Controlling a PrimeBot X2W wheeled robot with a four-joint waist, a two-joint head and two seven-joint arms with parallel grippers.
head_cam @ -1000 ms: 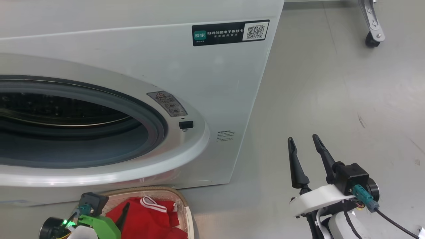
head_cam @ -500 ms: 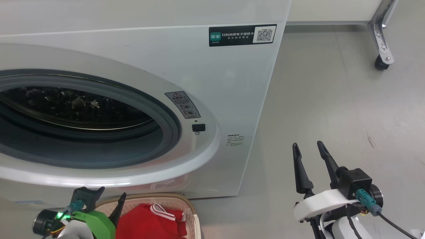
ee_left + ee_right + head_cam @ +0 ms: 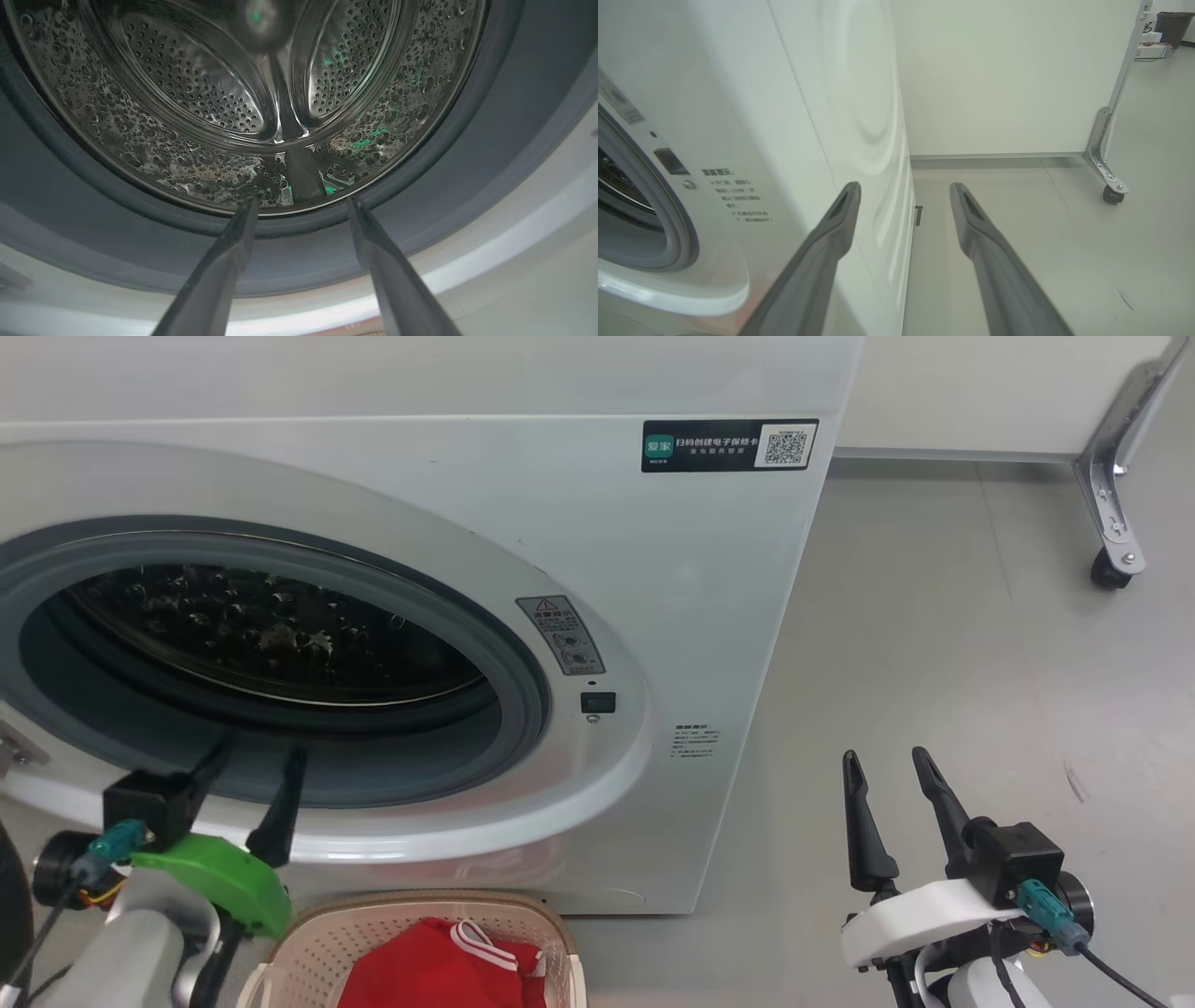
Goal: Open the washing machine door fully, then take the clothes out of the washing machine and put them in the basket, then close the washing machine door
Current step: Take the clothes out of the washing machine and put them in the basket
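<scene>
Unloading looks finished — red clothes (image 3: 420,966) lie in the basket (image 3: 420,901) at the washing machine (image 3: 653,569)'s foot, the drum (image 3: 187,154) looks bare, left gripper (image 3: 261,749) at its mouth and right gripper (image 3: 885,756) off the machine's right corner both gape empty — so closing the door likely comes next.

The left gripper (image 3: 262,748) has two long, dark, tapering fingers on a bright green bracket (image 3: 224,887). Beside it sit a black camera cube (image 3: 149,800) and a teal plug (image 3: 114,845), with thin reddish wires (image 3: 98,896) below. Its forearm (image 3: 131,952) is pale grey. The right gripper (image 3: 885,756) has the same fingers on a white bracket (image 3: 920,905) — plus a black box (image 3: 1018,859), a teal connector (image 3: 1041,903) and a black cable (image 3: 1120,975). Each finger (image 3: 822,261) has a slot recessed near its tip.
</scene>
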